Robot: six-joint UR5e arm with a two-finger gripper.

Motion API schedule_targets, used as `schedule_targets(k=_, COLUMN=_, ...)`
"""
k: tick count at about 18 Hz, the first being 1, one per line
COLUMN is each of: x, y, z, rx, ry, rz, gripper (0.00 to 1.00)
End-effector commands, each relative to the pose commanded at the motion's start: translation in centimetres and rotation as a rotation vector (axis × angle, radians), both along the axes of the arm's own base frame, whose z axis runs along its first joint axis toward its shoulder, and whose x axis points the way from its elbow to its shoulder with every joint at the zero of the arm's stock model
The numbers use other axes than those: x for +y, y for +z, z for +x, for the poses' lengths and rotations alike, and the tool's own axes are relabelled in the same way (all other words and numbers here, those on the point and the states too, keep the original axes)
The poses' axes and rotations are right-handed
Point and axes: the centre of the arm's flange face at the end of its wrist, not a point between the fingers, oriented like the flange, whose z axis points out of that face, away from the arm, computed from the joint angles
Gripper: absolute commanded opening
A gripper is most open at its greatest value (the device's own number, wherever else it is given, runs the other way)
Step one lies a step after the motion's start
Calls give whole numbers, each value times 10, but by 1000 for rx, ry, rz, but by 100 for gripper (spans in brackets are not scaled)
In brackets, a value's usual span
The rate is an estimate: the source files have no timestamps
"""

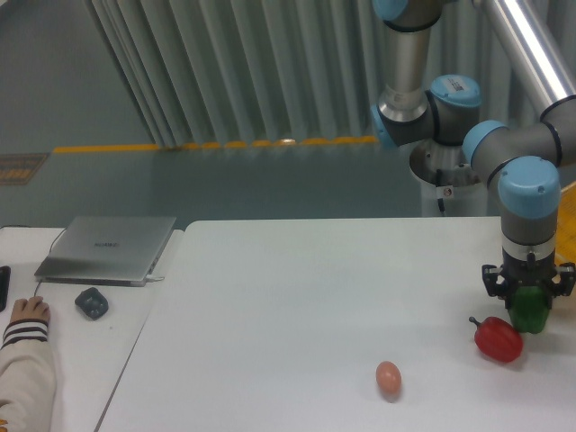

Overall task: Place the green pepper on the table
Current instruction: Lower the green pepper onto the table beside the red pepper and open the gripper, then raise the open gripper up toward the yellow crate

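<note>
The green pepper (pixel 529 310) is held low over the right part of the table (pixel 297 297), near its right edge, and is clasped from above by the gripper (pixel 528 300), whose dark fingers are seen on either side of the pepper's upper half. Whether the pepper's underside touches the tabletop cannot be told. The gripper is carried on a vertical wrist of the arm (pixel 526 202), with grey tubes and light-blue joint caps, which is folded back toward a pedestal behind the table's far edge.

Just beside the green pepper, to its left and slightly nearer the front edge, a red pepper (pixel 499 339) is seen lying on the table with its dark stem turned toward the left; the two peppers appear to touch or nearly touch. Farther left, toward the front edge, a small tan egg (pixel 388 376) is seen, well apart from both peppers.

A strip of yellow is visible at the right edge of the table, behind the arm. Left of the table a smaller white desk (pixel 54 360) is placed, on which a closed grey laptop (pixel 108 248) and a small dark object (pixel 91 302) are found. A person's hand (pixel 29 310) in a striped sleeve is rested at that desk's left edge.
</note>
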Motion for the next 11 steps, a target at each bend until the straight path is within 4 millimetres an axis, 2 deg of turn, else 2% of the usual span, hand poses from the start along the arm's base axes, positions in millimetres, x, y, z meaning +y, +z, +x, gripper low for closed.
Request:
schedule_targets(k=6, x=-8, y=28, z=-3, rx=23, ry=-139, rz=20, gripper=100)
schedule_targets(k=11, x=-6, y=75, z=-31, rx=100, ry=-134, rz=71, gripper=100)
